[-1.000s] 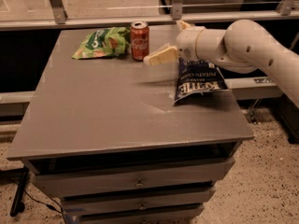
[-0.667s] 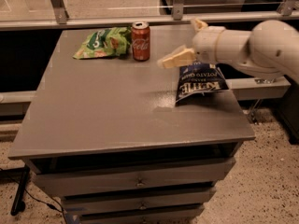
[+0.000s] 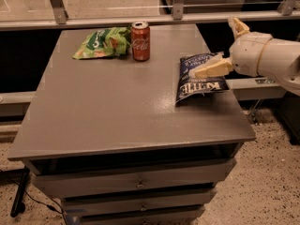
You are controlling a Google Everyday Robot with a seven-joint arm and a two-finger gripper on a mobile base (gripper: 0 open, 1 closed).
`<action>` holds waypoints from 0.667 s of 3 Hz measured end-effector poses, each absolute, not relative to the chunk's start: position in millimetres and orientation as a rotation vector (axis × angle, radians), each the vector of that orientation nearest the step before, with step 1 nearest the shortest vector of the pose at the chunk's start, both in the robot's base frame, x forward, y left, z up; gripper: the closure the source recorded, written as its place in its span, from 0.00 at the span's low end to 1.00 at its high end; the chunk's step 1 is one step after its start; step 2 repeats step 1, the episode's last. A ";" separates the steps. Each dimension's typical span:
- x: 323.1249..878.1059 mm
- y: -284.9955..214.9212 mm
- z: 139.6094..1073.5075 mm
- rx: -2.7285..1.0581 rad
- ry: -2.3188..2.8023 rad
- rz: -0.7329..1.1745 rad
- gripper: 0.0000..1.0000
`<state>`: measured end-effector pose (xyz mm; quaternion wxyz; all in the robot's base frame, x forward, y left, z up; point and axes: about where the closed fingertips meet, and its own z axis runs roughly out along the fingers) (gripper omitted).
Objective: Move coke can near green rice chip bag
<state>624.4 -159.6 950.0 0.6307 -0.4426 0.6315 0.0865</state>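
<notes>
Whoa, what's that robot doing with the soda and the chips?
The robot's job is to put the coke can near the green rice chip bag. The can stands upright right next to that bag at the back of the grey table, so that looks done. The robot's hand is over at the right side, above the dark blue Kettle chip bag, open and holding nothing.

A smooth plastic claw [image 3: 214, 47] hangs over the glossy blue bag [image 3: 200, 82]; the coke can [image 3: 140, 41] is shiny metal.
</notes>
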 end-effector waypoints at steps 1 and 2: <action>624.5 -159.6 949.9 -1.010 1.449 0.201 0.00; 624.5 -159.6 949.9 -1.010 1.449 0.201 0.00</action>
